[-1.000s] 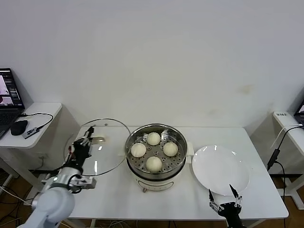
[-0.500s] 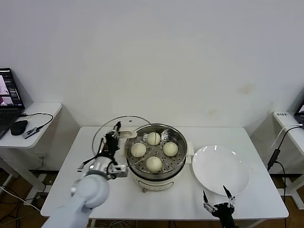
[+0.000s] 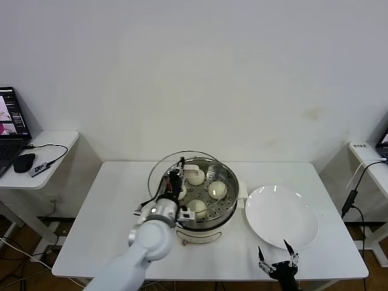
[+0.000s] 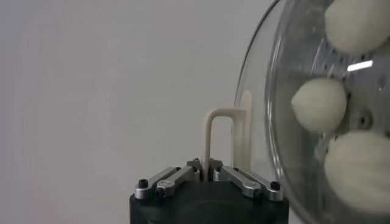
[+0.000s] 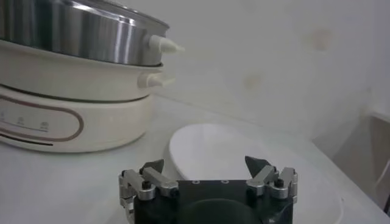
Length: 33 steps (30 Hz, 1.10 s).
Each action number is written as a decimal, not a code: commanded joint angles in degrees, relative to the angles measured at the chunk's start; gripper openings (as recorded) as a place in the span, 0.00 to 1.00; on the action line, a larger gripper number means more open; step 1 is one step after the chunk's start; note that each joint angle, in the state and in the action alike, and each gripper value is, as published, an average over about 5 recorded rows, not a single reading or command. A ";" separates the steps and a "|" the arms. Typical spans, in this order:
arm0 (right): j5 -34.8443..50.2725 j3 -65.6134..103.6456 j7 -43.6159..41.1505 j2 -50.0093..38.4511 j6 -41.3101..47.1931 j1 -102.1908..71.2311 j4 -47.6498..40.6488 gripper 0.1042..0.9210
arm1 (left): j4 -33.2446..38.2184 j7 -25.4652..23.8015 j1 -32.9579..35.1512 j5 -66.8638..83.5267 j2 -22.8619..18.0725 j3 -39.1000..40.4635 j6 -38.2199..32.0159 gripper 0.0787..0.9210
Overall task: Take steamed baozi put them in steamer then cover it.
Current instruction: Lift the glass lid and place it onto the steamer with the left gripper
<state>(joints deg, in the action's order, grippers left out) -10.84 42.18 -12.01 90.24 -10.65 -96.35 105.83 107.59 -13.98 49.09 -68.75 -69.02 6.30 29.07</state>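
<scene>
So the left gripper (image 3: pixel 176 179), clamped on the cover (image 3: pixel 188 179) by its handle, has swung it from the table's left side to hover over the steamer (image 3: pixel 200 213), still off-centre toward the left. All four baozi (image 3: pixel 217 190) sit inside, so only lowering remains, I'd say. The right gripper (image 3: pixel 277 265) idles spread wide at the table's front edge by the plate (image 3: pixel 280 216).

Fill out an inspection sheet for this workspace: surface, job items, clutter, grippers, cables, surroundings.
Surface: white table, bare around the pot.
Job items: four steamed baozi sit on the perforated tray of the steamer; the glass cover is held tilted over the pot's left side, not yet seated.
Clutter: an empty white plate right of the steamer.
Grippers: left gripper shut on the cover's cream handle; right gripper open, low at the table's front edge near the plate.
Cables: a black cable hangs by the right side table; another runs to the small adapter beside the mouse on the left side table.
Surroundings: laptop at left, plain white wall.
</scene>
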 commanded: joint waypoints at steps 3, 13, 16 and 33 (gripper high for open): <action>-0.28 -0.19 -0.09 0.11 0.05 0.21 -0.59 0.88 | -4.13 -1.06 -1.53 -4.44 -5.49 3.50 0.78 0.08; -0.39 -0.59 -0.19 0.11 0.00 0.25 -0.79 0.88 | -4.02 -1.26 -0.11 -5.32 -6.00 2.68 0.58 0.08; -0.49 -0.76 -0.20 0.11 -0.06 0.26 -0.96 0.88 | -4.11 -1.24 0.37 -5.55 -6.18 2.44 0.42 0.08; -0.67 -1.27 -0.26 0.09 -0.30 0.16 -1.13 0.88 | -4.69 -0.85 1.43 -6.20 -6.90 1.67 -0.16 0.08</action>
<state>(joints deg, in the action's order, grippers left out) -11.46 40.98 -12.26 90.30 -10.87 -96.16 104.73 103.20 -15.03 50.38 -74.73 -75.43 7.83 28.93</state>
